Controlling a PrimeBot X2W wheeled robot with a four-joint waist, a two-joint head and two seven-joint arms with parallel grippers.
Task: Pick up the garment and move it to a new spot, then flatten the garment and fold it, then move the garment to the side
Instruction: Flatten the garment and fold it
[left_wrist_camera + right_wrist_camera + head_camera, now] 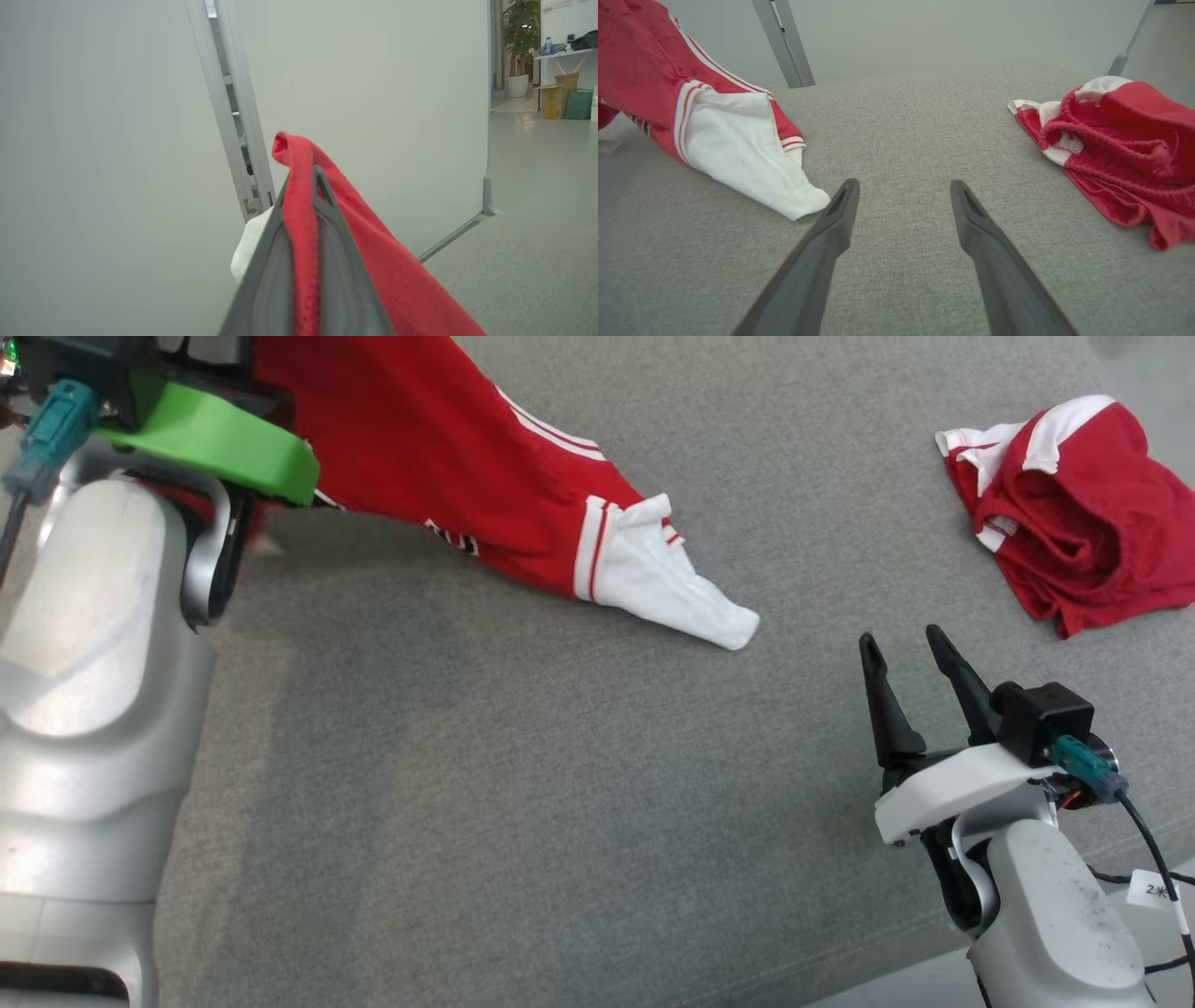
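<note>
Our left claw (302,186) clamps the garment (448,439) high. It slants toward our right claw (902,637) (spread, empty), nearest the sleeve (667,583).

Left: garment (448,448), sleeve tip on fabric surface (560,784) — right, well apart: cloth lump (1074,513).

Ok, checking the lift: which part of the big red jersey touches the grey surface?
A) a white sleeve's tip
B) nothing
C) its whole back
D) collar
A: the garment hangs from the shut left tool, with its white sleeve tip resting on the grey surface.
</note>
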